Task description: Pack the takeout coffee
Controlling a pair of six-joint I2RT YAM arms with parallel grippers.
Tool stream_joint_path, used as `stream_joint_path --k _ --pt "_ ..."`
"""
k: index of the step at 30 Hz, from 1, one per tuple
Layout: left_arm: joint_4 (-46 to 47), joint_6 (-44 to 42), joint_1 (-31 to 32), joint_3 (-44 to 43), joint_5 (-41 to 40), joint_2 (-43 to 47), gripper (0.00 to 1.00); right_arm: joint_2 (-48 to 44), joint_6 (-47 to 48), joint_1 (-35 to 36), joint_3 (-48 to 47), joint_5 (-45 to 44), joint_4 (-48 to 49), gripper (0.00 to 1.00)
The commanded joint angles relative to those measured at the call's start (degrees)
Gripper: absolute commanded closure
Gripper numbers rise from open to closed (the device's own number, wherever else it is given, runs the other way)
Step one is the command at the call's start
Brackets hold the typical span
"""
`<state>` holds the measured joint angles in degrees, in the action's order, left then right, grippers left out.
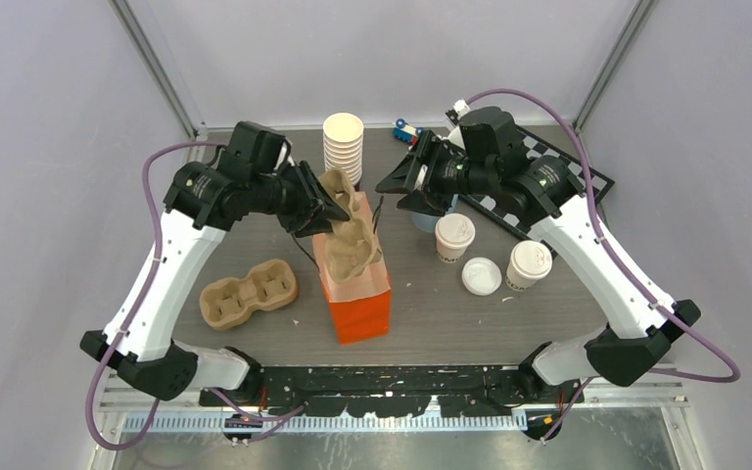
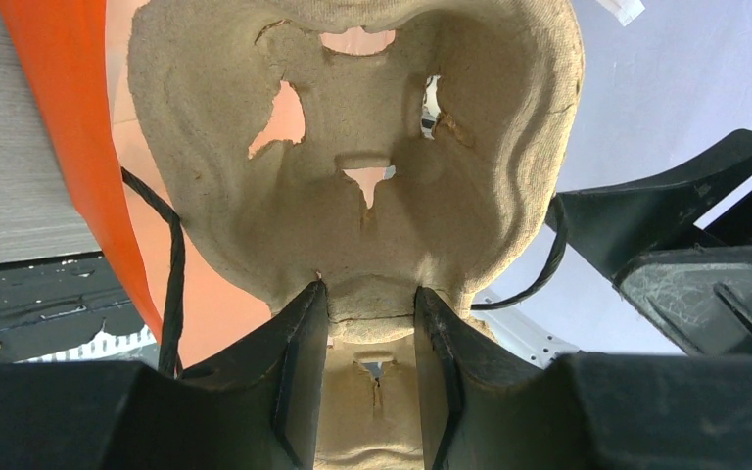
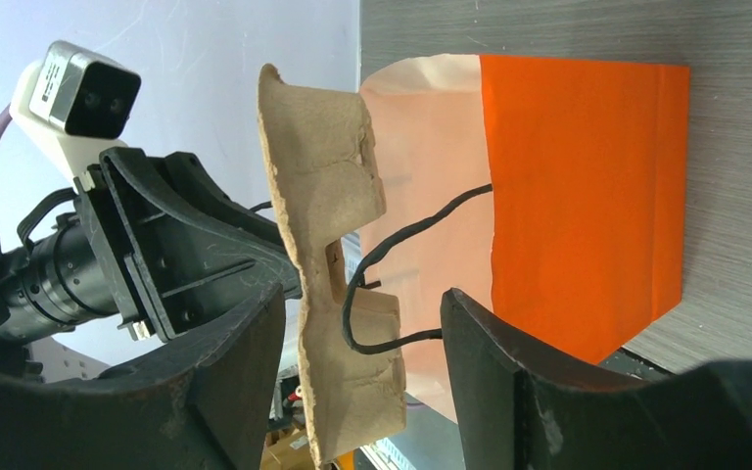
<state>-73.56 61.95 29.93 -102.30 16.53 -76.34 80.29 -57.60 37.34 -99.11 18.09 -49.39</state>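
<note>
The left gripper [image 2: 372,299] is closed on the brown cup tray [image 2: 392,235]. Its two fingers pinch the thin middle ridge of the tray, which hangs tipped over the open top of the orange bag [image 3: 587,196] right in front of the fingers. The right gripper [image 3: 362,313] is open. Its jaws stand wide apart, with the bag's black string handle [image 3: 419,225] and the edge of the tray between them, and I see no squeeze on either. The coffee is not packed yet. The first coffee cup [image 1: 454,235] stands on the table just below the right gripper and on its near side. The second coffee cup [image 1: 529,264] is a bit farther from it, toward the right arm's base. A loose white lid [image 1: 480,276] lies between the two cups. These cups look light and thin, so I think they would squash if pinched hard. The plastic lids look smooth and could pop off. I cannot tell if there is drink inside, so each cup should stay straight up. The best place to hold one is likely around the paper wall, under the lid's rim, with wide jaws and a soft squeeze.
</note>
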Motion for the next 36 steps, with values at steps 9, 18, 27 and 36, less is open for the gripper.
stream_joint_path --k 9,18,27,36 --pt "-1.84 -4.62 1.45 -2.27 -1.21 -2.01 0.8 1.11 0.13 2.76 -2.62 -0.19 -2.2 0.42" --pt "-1.78 -5.79 2.2 -1.37 -2.38 -2.47 0.81 1.73 3.36 3.08 -2.17 -2.1 -3.9 0.66" --pt "-6.0 -8.01 3.94 -2.41 -4.89 -3.66 0.81 1.04 6.07 3.08 -1.86 -3.29 -5.16 0.98" --pt "-6.52 -6.26 6.71 -1.18 -11.3 -4.31 0.8 -0.11 7.03 3.08 -0.11 -3.18 -4.35 1.0"
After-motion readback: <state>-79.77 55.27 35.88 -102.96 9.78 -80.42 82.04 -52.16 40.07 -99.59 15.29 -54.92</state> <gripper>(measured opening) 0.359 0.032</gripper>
